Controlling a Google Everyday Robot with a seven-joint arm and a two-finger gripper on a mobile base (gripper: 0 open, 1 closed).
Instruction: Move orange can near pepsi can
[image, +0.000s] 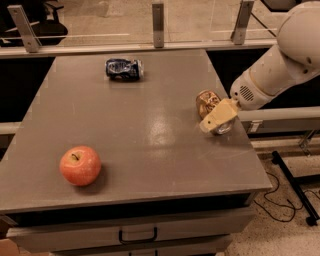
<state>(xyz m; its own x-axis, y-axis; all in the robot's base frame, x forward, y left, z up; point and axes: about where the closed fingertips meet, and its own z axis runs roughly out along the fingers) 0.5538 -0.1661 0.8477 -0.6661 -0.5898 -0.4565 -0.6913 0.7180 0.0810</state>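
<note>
Orange can (206, 101) at the table's right edge, gripper (214, 121) on it; pepsi can (124, 68) well apart at the far side.

The orange can lies on its side on the grey table (150, 135), close to the right edge and about midway front to back. The gripper reaches in from the right and lies over the can's middle, hiding that part. Whether it is gripping the can or merely set against it cannot be told. The white arm (280, 65) runs up and out at the upper right. The pepsi can lies on its side near the far edge, left of centre, with bare table between it and the orange can. A red apple (80, 165) sits near the front left corner, apart from both cans. A drawer handle (137, 235) shows below the front edge. A rail with upright posts (158, 20) runs behind the table.
</note>
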